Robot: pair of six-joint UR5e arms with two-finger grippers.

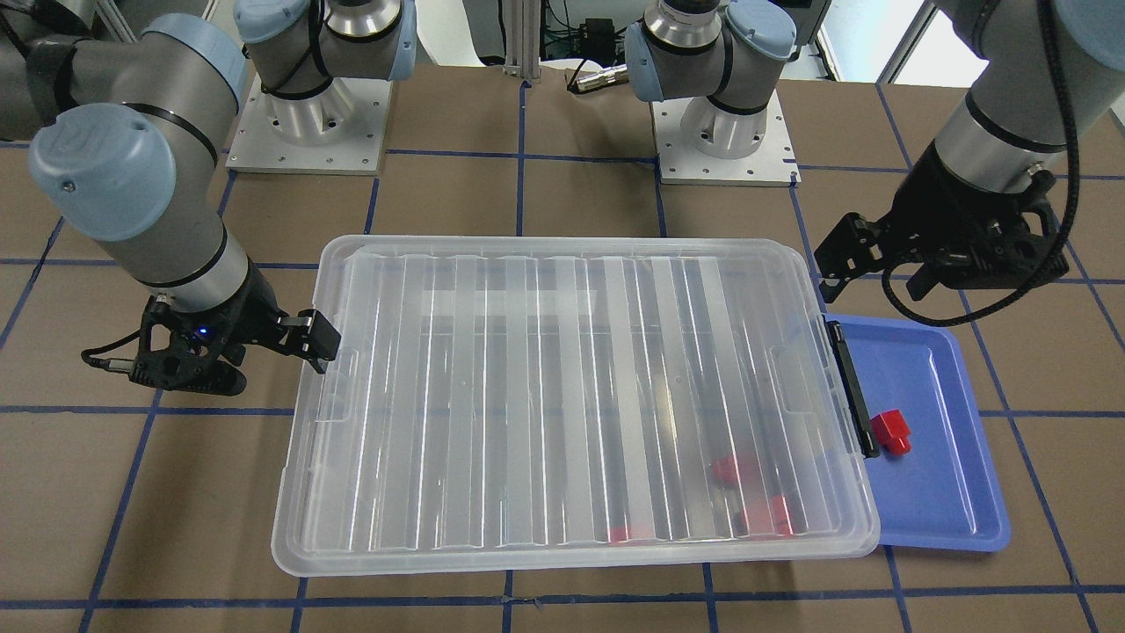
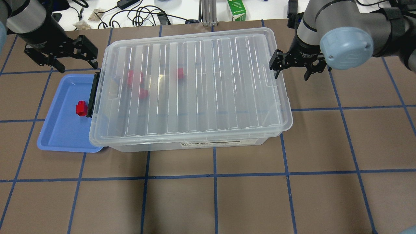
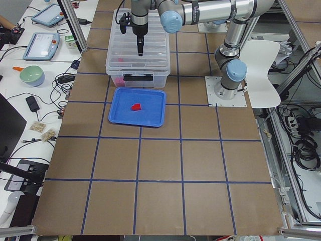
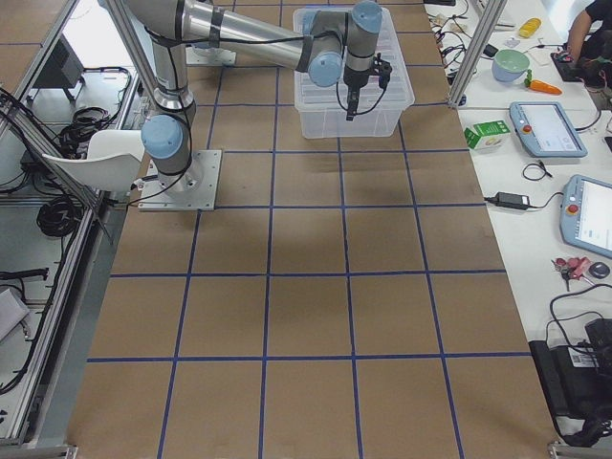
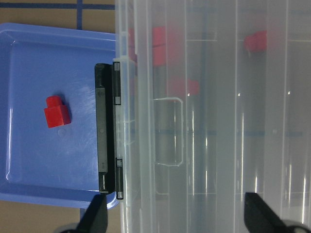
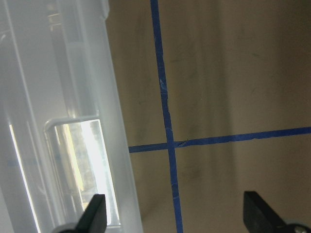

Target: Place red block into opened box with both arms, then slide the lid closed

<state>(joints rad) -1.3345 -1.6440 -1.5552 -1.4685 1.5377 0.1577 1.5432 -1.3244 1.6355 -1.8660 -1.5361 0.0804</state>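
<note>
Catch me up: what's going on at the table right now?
The ribbed lid lies over the box and covers nearly all of it. Three red blocks show through it at the end by the blue tray. A fourth red block sits on that tray. The right gripper is open at the lid's far short end, with one finger right at the rim. The left gripper hangs open beside the tray end, holding nothing.
</note>
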